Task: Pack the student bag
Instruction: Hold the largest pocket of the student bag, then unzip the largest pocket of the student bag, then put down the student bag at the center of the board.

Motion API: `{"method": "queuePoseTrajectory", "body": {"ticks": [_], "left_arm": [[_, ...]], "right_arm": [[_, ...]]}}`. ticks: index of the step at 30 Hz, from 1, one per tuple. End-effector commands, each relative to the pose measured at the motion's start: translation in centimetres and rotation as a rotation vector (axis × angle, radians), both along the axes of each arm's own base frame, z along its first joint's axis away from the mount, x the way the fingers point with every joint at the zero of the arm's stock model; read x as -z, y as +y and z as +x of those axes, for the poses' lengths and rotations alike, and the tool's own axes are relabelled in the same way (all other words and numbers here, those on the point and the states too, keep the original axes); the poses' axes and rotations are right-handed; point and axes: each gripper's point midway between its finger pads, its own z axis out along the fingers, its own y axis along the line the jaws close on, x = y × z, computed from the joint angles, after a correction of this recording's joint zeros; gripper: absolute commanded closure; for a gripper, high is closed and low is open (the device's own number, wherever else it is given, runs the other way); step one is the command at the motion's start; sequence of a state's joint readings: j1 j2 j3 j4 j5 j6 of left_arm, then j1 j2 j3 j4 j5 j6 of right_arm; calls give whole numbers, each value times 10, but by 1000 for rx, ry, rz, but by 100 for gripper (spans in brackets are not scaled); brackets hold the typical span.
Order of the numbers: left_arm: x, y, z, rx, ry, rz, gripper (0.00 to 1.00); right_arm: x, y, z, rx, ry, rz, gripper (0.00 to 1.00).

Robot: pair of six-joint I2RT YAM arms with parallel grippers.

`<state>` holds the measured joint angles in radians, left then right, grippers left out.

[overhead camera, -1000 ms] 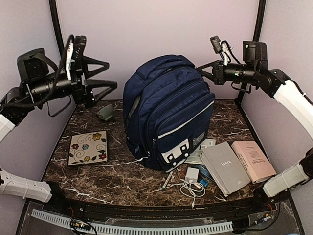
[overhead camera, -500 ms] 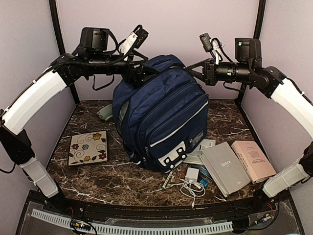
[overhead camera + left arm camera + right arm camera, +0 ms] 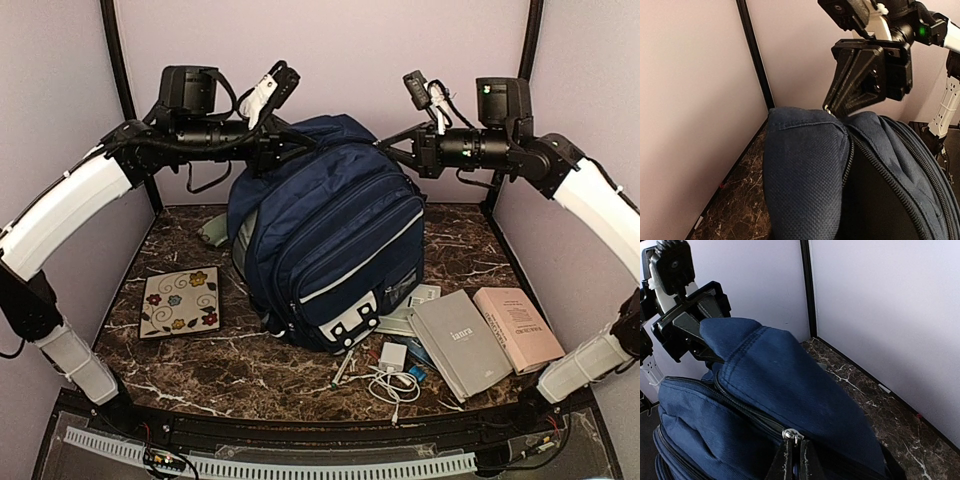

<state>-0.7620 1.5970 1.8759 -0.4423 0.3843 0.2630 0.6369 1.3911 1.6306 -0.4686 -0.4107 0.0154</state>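
Note:
The student bag (image 3: 335,250) stands upright mid-table, navy with white trims. My left gripper (image 3: 283,148) is at the left of its top and pinches a raised peak of navy fabric (image 3: 715,330). In the left wrist view that fabric (image 3: 805,170) covers my own fingers. My right gripper (image 3: 392,150) is at the right of the bag's top. Its fingertips (image 3: 786,460) are shut on the pull of the silver zipper slider (image 3: 792,436). The zipper (image 3: 875,160) shows a dark gap along the top.
A floral tile (image 3: 181,301) lies left of the bag and a grey-green item (image 3: 213,230) behind its left side. On the right lie a grey book (image 3: 462,343), a pink book (image 3: 517,328), a white charger with cable (image 3: 393,372) and a pen (image 3: 342,370).
My left arm swung from the far left to the bag's top and closed on the fabric. The bag's top shifted a little left. The right gripper crept left along the top.

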Motion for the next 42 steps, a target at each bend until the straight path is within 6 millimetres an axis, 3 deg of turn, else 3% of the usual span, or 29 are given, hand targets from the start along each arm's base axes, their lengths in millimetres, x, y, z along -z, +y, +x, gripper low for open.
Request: {"method": "queuePoseTrajectory", "body": {"ticks": [1,5,12,16,20,23,25,27,31,34,38,42], "left_arm": [[-44,27,-37,36,-204,-107,100],[-64,49,-68,70,-364,-195,100],[-96,75,-132,238,-562,-324,100],[-112,89,-141,202,-616,-367,100],[-120,96,-143,182,-610,-388,100],[-121,96,-127,110,-556,-403,100],[-118,95,-105,13,-481,-415,100],[-111,96,-75,-116,-383,-424,100],[-88,109,-10,-440,-245,-414,100],[-71,117,14,-576,-203,-415,100],[-53,124,36,-676,-170,-394,100],[-17,149,69,-796,-87,-373,100]], "right_arm": [[-23,-38,8,73,-48,20,100],[-1,-66,18,106,10,-23,100],[66,-97,37,219,171,-122,100],[102,-116,49,269,273,-138,100],[127,-117,53,269,329,-160,100],[125,-115,55,263,326,-143,100],[111,-113,60,269,299,-107,100],[87,-111,64,283,277,-51,83],[20,-105,58,276,234,151,59],[2,-102,46,277,213,269,44],[44,-98,40,351,283,241,20],[93,-108,41,482,370,167,10]]}}
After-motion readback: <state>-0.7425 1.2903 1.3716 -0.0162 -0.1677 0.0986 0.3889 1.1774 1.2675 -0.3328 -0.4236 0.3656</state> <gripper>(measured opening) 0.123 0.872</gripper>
